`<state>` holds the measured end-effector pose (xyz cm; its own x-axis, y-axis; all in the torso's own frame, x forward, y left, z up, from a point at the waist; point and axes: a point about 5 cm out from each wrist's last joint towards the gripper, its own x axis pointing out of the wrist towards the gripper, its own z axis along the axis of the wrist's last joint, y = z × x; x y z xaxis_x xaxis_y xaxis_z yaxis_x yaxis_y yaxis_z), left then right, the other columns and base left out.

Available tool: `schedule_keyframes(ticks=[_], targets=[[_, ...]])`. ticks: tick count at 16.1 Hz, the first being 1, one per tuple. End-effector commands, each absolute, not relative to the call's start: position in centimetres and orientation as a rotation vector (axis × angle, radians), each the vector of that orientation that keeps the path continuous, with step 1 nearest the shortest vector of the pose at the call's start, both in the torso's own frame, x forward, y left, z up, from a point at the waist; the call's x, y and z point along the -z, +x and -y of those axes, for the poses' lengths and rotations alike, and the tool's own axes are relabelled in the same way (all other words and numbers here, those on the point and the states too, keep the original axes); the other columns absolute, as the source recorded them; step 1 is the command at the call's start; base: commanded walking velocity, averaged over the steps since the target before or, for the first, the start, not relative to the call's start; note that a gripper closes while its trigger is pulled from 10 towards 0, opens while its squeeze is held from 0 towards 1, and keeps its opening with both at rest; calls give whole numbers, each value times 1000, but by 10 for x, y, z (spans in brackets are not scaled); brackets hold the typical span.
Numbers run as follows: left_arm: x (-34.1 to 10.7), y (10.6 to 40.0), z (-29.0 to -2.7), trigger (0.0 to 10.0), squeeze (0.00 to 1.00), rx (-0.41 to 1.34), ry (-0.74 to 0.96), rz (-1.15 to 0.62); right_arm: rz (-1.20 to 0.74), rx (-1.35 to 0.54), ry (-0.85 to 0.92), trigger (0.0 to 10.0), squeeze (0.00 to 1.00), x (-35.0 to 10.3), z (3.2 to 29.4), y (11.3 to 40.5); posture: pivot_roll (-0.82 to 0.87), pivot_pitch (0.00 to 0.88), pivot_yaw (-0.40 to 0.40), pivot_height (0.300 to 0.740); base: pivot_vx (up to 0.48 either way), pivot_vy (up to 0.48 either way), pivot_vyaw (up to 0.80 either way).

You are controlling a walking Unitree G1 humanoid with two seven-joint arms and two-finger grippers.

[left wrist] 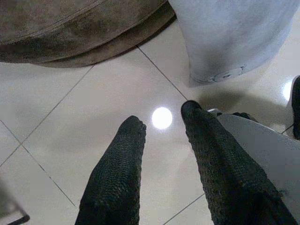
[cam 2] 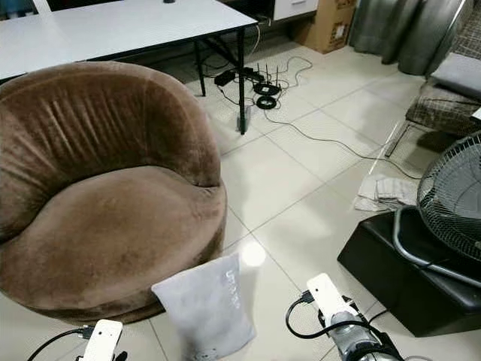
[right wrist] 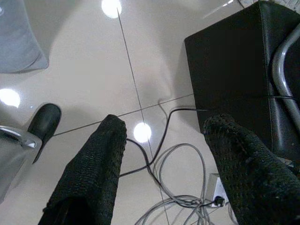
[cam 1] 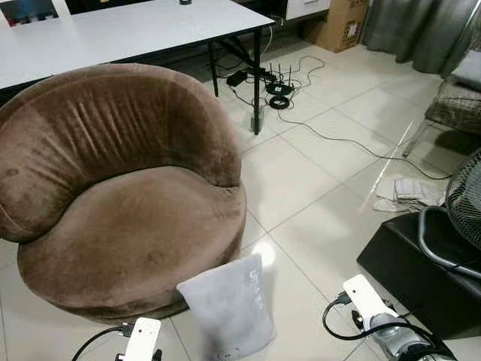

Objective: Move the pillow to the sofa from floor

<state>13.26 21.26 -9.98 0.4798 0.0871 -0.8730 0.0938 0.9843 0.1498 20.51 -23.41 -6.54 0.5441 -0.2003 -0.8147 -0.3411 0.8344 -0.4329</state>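
**Pillow on floor against sofa base**

The round brown sofa (cam 1: 120, 188) occupies the left, with a white table (cam 1: 113, 30) behind it. Cables (cam 1: 323, 135) cross the tiles; a black box (cam 1: 421, 271) and fan (cam 1: 466, 199) stand right. The pale grey pillow (cam 1: 229, 308) stands upright on the floor, leaning against the sofa's front. Left gripper (left wrist: 161, 140) jaws apart, empty; right gripper (right wrist: 164, 140) jaws wide apart above cables.

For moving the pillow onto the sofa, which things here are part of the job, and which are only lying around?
Part of the job:
pillow, standing on the floor, leaning on the sofa's base
sofa, seat bare
left tool, open
right tool, open

Lying around:
table
cables
fan
black box
cardboard box
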Motion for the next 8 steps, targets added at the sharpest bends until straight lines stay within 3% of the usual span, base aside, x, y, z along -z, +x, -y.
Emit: schedule_keyframes(ticks=[1,8], targets=[[101,128,-213,10000,0,12,204,-1085,-1024,-88,-621,10000,0,67,236,202,-91,0,30,740,0,0,0],[102,123,-214,10000,0,17,200,-1087,-1024,-95,-640,10000,0,68,234,200,-86,0,22,740,0,0,0]])
